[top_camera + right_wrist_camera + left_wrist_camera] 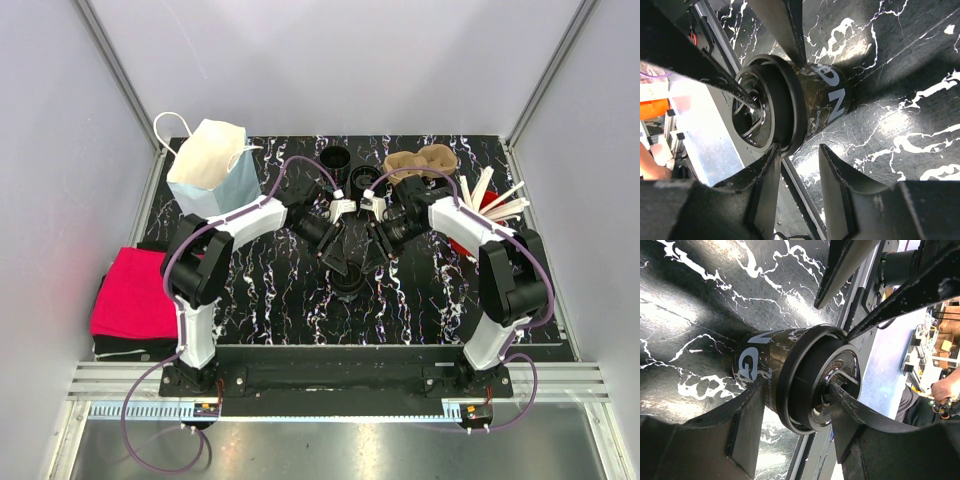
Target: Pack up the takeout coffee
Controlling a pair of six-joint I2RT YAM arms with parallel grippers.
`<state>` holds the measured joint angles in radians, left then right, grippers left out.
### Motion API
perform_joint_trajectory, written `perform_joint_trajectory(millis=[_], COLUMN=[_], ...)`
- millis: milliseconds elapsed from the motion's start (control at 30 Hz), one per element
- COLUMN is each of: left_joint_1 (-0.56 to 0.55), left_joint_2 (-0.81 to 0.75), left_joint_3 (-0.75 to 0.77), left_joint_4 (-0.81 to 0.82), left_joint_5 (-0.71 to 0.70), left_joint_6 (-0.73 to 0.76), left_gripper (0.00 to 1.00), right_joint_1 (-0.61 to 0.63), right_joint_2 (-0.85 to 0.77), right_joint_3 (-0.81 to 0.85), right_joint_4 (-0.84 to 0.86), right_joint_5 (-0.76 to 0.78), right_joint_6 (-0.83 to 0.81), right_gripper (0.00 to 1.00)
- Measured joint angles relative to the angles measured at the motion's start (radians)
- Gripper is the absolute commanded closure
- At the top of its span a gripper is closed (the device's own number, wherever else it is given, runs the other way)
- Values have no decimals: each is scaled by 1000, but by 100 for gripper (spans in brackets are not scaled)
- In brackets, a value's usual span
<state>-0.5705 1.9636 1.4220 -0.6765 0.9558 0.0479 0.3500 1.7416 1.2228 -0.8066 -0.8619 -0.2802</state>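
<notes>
Both arms reach forward, elbows out and forearms angled inward, wrists pitched down. The left end effector (797,392) faces the right end effector (800,149), their tips nearly meeting. The left fingers (742,432) stand partly apart, grip unclear. The right's jaws stand partly apart, unclamped.

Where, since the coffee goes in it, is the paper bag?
Top view: the paper bag stands at the table's far-left corner, beyond the left arm.
</notes>
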Motion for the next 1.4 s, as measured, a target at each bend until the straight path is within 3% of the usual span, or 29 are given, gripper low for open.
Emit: perform_joint_trajectory(millis=[367,867,1100,1400], left_joint_1=[2,1,-2,-5], left_joint_2=[0,-13,-37,-46], left_joint_3=[-11,-33,-51,-58], left_joint_4=[6,28,18,19], left_joint_5=[10,3,-23,-40], left_joint_6=[0,-7,-3,-3], left_gripper=[47,46,46,46], right_joint_1=[-6,4,45,48], right_joint_2=[44,36,24,23], right_joint_3=[10,-6,-31,-32], right_joint_4=[-4,11,38,43], right_joint_5=[-42,-40,-16,-21], right_joint_6=[18,24,26,39], right_gripper=[69,73,86,80])
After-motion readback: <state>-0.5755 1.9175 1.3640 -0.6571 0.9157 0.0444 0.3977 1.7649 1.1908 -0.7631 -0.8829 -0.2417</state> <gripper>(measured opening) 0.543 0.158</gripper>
